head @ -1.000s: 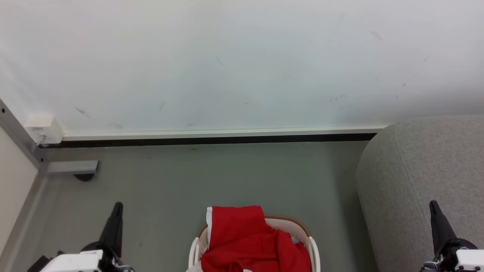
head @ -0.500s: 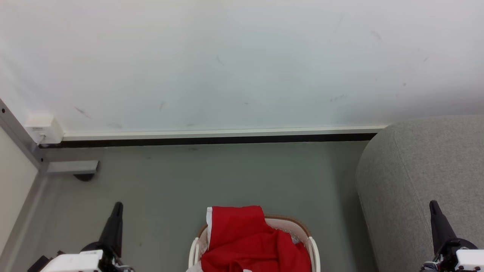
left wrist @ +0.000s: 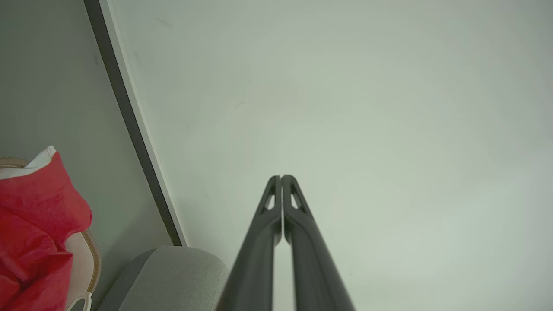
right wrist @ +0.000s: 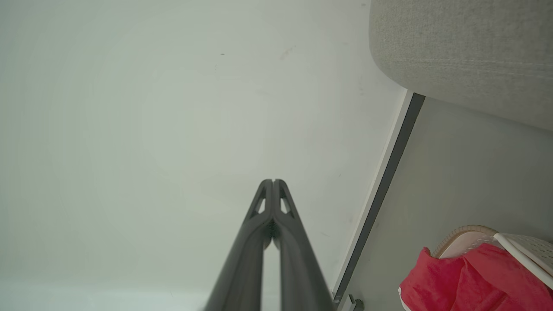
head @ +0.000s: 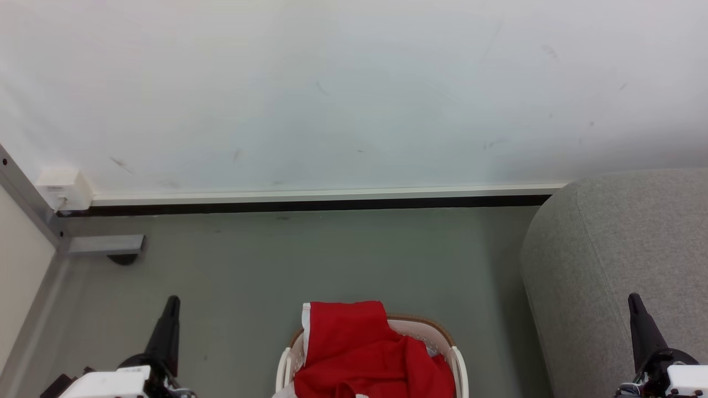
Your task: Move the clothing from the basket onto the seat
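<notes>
No change from 1 s ago: pincers, basket and clothing all sit as before. Left pincer (head: pixel 172 303) is clenched on nothing, low left over the floor (head: pixel 332 260). Right pincer (head: pixel 634 301) is clenched, empty, seen against the seat (head: pixel 619 237). Clothing (head: pixel 359 354) lies between the 2 pincers, well apart from both, heaped in the basket (head: pixel 458 365), 1 white-trimmed red flap draped over its far rim. Basket stands on the floor near the seat.
</notes>
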